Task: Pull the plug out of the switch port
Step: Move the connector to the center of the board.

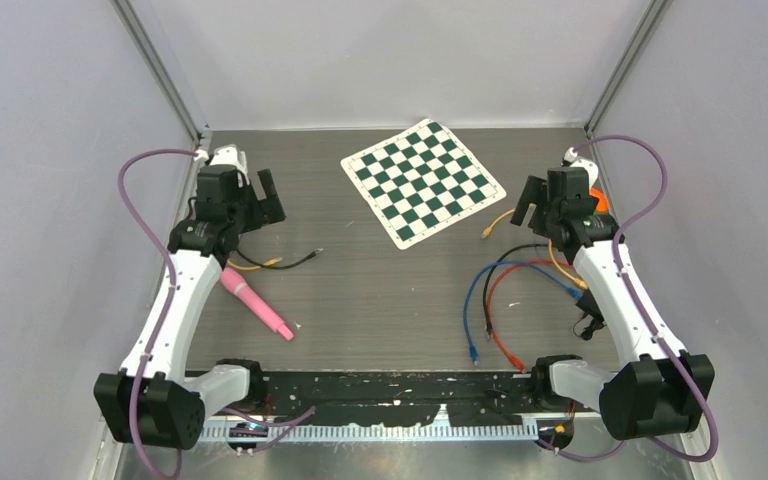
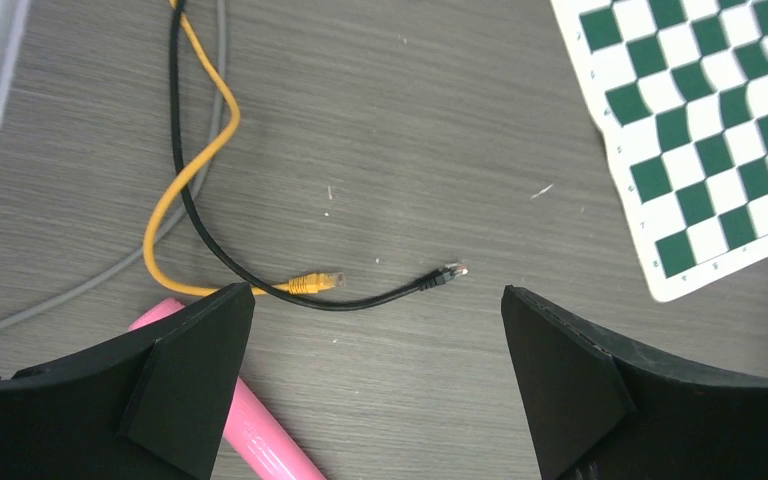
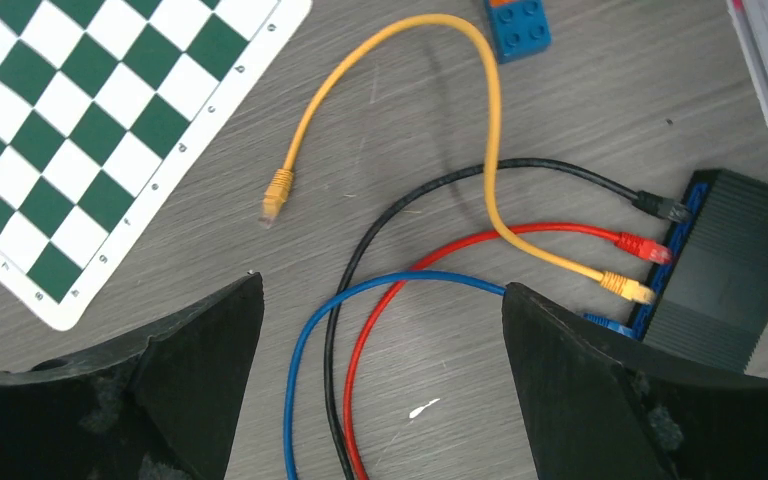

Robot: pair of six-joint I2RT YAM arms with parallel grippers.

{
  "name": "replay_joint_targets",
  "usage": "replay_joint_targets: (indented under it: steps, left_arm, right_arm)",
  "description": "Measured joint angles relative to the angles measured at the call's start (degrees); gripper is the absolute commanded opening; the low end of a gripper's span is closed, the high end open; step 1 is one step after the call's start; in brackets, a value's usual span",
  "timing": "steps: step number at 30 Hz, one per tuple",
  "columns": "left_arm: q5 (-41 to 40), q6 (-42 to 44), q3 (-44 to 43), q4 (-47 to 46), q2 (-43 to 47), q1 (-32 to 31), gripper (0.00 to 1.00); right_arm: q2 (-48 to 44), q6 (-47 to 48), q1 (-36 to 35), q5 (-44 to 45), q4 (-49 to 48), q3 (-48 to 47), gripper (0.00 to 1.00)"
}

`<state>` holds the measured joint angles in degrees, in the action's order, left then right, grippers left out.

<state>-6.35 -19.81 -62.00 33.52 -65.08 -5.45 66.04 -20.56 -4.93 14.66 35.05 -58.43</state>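
Black ribbed plastic, the switch (image 3: 730,260) lies just ahead of and outside the right-hand finger (image 3: 580,390) of the right gripper (image 3: 380,300). Four plugs sit in a row in its ports: a black plug (image 3: 665,208), a red plug (image 3: 645,246), a yellow plug (image 3: 625,287) and a blue plug (image 3: 610,325). The blue one is nearest that fingertip and partly hidden by it. The black, red and blue cables trail into the gap between the fingers, which stand wide apart and hold nothing. The yellow cable's free end (image 3: 278,195) lies ahead of the other finger, beside one chessboard mat (image 3: 90,120). The marks on the mat's border are too small to read. One blue brick (image 3: 520,25) lies far ahead.

The left gripper (image 2: 380,292) is equally wide and empty. Just ahead of its gap lie two loose connectors, one yellow (image 2: 315,282) and one black (image 2: 448,272). One pink cylinder (image 2: 250,420) passes under its left-hand finger.
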Motion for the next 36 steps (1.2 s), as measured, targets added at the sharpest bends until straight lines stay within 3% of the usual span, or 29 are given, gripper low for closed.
replay_joint_targets:
  steps: [6,16,23,36]
  left_arm:
    - [-3.93,-1.68,0.17,-1.79,7.26,0.0,0.99]
    - [-6.27,-2.14,6.82,-6.86,19.45,0.0,0.99]
    - [-6.08,-1.75,6.97,-8.39,21.07,0.0,0.99]
    - [-4.81,-0.66,6.95,-8.33,22.25,0.0,0.99]
  right_arm:
    - [-0.33,-5.51,0.0,6.75,1.03,0.68,0.95]
    - [-2.34,-24.15,0.0,18.75,6.25,9.29,0.96]
    - [0.07,-30.97,0.0,19.32,7.87,10.78,1.0]
    - [5.09,-33.46,0.0,12.39,5.01,13.33,0.9]
